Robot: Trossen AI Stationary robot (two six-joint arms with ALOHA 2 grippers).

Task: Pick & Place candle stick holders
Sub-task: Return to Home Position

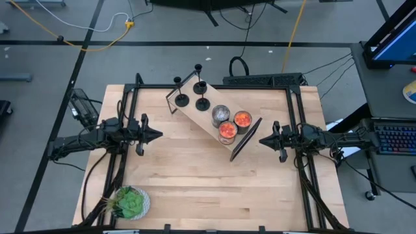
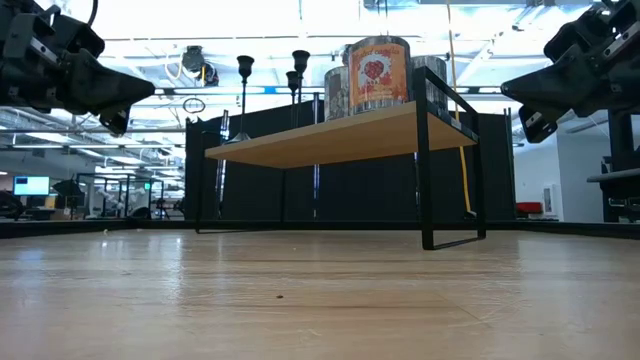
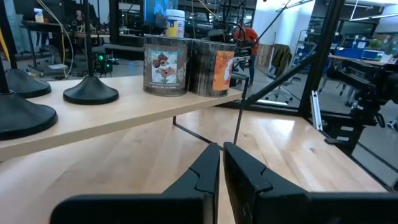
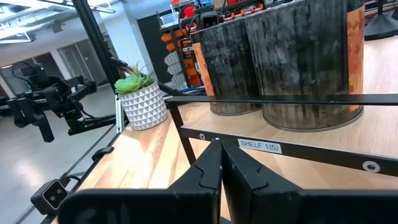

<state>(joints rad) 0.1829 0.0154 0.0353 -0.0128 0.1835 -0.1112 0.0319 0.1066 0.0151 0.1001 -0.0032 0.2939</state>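
Three slim black metal candle stick holders stand at the far-left end of the wooden, black-framed shelf. The left gripper and right gripper flank it, jaws pinched together and empty. The right one sits near the end frame, where a stray swing could jolt the shelf and topple holders, though the wooden table offers open room in front.

Robotics lab or workshop, wooden worktable on grey concrete floor marked with black tape, loose cables trailing across it, keyboard and monitor on a side desk, open ceiling with strip lights, equipment benches behind.
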